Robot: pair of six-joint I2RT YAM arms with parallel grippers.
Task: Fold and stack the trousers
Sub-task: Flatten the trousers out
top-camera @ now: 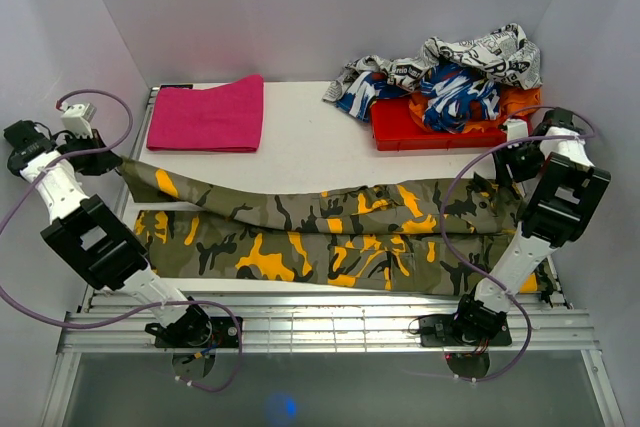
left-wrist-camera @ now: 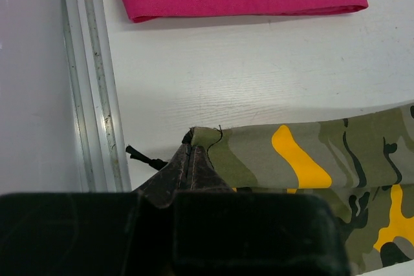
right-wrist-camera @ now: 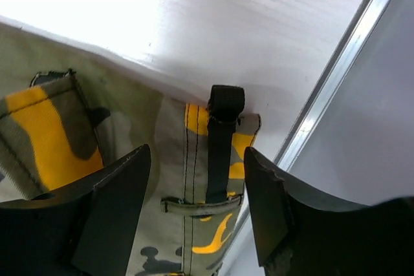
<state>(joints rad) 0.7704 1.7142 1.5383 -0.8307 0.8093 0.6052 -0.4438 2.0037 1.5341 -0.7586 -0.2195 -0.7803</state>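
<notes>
Nearest, at the bottom of the top view, the two arm bases sit on the rail [top-camera: 330,332] at the table's front edge. Just past it lie the trousers [top-camera: 330,237], stretched across the table [top-camera: 310,137] with their long axis running left to right: leg ends at the left, waistband [right-wrist-camera: 174,153] at the right. The near leg [top-camera: 300,267] lies flat. The far leg [top-camera: 250,202] angles up toward the left edge of the frame, where the left gripper [top-camera: 100,159] has its jaws pressed together on the hem [left-wrist-camera: 207,137]. The left wrist view shows that hem pinched at a corner, close by the table's side rail.

At the right end the right gripper [right-wrist-camera: 195,159] hangs over the waistband with its jaws spread. A black belt loop [right-wrist-camera: 223,140] runs between the fingers, and neither finger appears to grip the cloth.

So the left arm is nearer the leg ends and the right arm nearer the waist. Judging from this, any lengthwise fold would carry the pinched hem rightward along that axis toward the waist.

Farther back a pink towel [top-camera: 205,112] lies folded at upper left, well apart from the trousers. At upper right a red box [top-camera: 400,129] carries a heap of patterned garments [top-camera: 460,72].
</notes>
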